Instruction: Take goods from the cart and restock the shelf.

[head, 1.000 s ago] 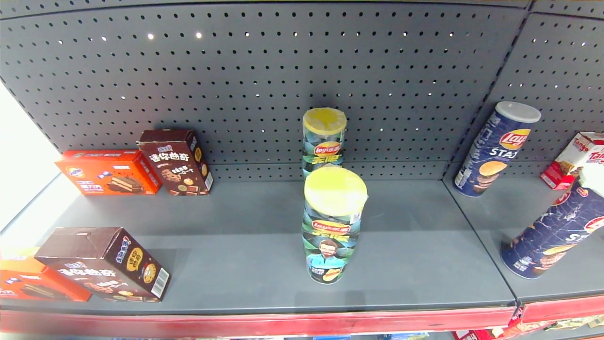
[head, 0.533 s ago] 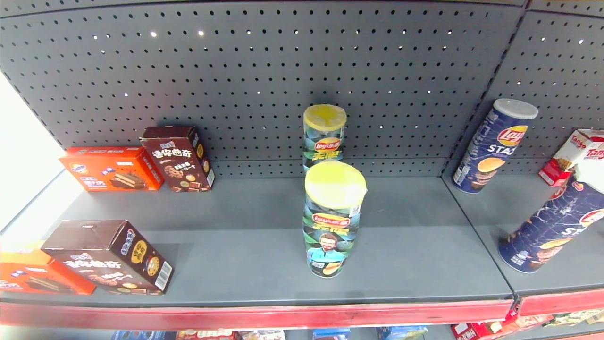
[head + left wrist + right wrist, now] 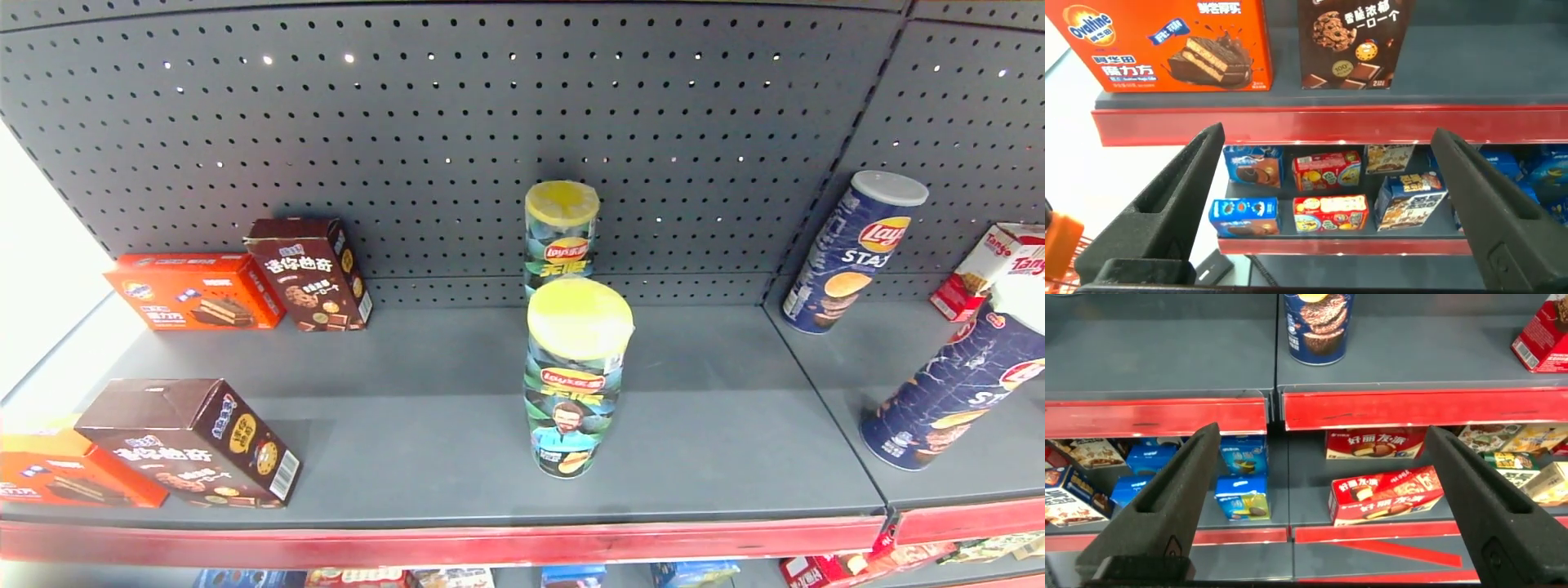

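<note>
The left gripper [image 3: 1328,131] is spread wide and empty, facing the red front lip of the shelf [image 3: 1151,124] below an orange box [image 3: 1172,45] and a brown box [image 3: 1351,41]. The right gripper [image 3: 1321,429], equally wide and empty, faces the lip under a blue can [image 3: 1319,327]. Since a second ago the head camera has tilted down slightly, while the goods have stayed put. At mid-shelf the near yellow-lidded can [image 3: 578,376] stands upright in front of the far yellow-lidded can [image 3: 560,233].
</note>
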`<state>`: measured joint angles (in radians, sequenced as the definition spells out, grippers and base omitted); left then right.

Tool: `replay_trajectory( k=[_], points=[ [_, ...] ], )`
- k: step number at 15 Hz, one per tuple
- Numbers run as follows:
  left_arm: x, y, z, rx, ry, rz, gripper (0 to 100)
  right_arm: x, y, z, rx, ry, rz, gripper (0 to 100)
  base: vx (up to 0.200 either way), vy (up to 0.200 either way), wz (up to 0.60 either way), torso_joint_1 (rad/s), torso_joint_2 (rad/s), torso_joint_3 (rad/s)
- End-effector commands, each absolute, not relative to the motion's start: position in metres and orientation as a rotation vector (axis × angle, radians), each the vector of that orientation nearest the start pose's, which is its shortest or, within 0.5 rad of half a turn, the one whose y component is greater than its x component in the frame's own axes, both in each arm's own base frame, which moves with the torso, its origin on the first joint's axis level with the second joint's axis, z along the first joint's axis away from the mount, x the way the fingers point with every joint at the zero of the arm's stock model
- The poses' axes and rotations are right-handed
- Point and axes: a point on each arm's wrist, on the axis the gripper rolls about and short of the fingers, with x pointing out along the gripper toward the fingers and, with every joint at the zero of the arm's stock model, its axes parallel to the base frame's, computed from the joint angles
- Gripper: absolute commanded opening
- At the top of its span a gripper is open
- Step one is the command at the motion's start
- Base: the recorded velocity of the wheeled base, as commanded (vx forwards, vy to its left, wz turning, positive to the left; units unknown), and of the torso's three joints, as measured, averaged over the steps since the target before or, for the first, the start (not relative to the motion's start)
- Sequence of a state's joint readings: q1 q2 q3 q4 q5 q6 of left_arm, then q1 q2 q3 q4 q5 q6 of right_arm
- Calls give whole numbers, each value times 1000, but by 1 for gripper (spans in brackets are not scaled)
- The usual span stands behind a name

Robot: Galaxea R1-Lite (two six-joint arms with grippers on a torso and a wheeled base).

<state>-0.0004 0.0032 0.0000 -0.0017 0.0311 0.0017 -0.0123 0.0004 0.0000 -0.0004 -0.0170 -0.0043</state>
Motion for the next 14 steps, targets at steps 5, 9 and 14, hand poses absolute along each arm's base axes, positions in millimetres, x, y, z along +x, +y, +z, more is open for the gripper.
replay_trajectory(
  k=[5,9,14],
  points=[
    [-22,1,76,-3,1,35,100,-23,0,75,-6,0,-28,100,0,0,0,0,0,0],
    [-23,1,76,-3,0,40,100,-23,0,75,-6,0,-28,100,0,0,0,0,0,0],
    [-22,1,76,-3,3,41,100,-23,0,75,-6,0,-28,100,0,0,0,0,0,0]
  ],
)
